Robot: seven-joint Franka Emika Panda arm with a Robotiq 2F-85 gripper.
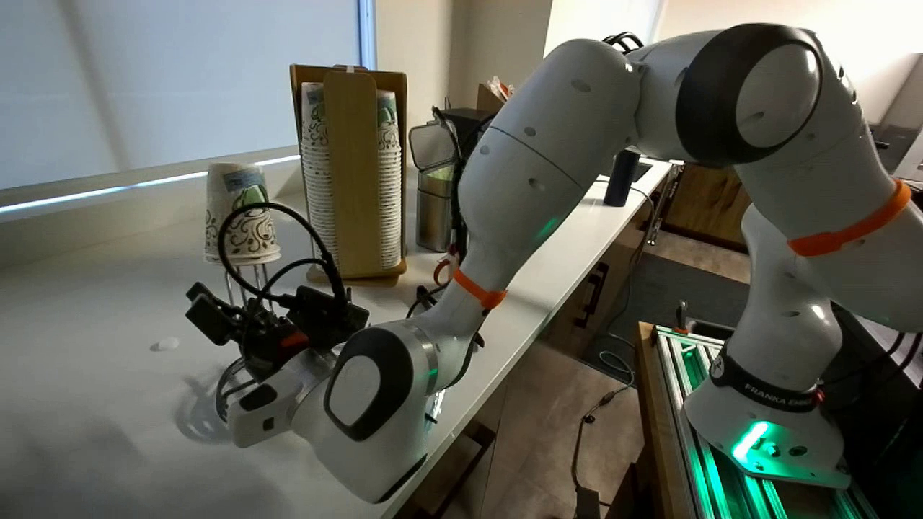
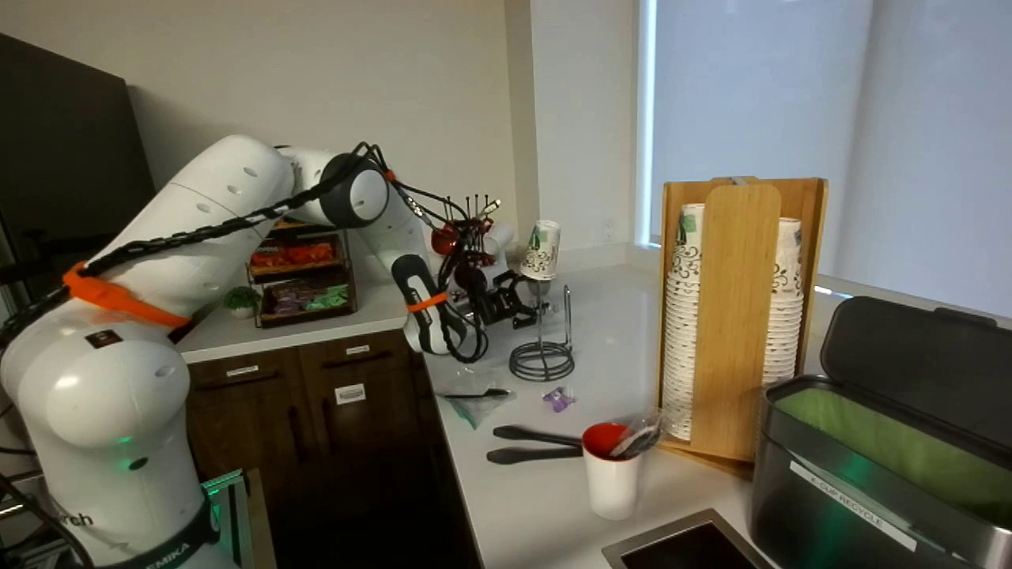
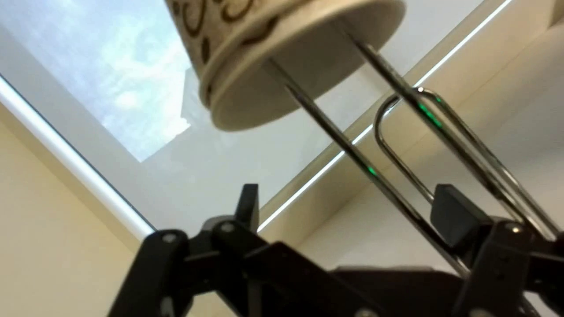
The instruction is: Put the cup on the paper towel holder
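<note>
Standing on white counter (image 2: 613, 320) near pale window (image 2: 759, 118), paper towel holder (image 2: 541, 348) under upturned cup (image 2: 541, 251), pincer (image 3: 350, 207) spread apart.

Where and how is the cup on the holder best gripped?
Probably by the wall of the cup, just above its doubled rim, coming level from the side of the arm, where the open tool is. Its mouth faces down over the holder, blocking the inside; the wall narrows upward, so a higher grip might slip.
</note>
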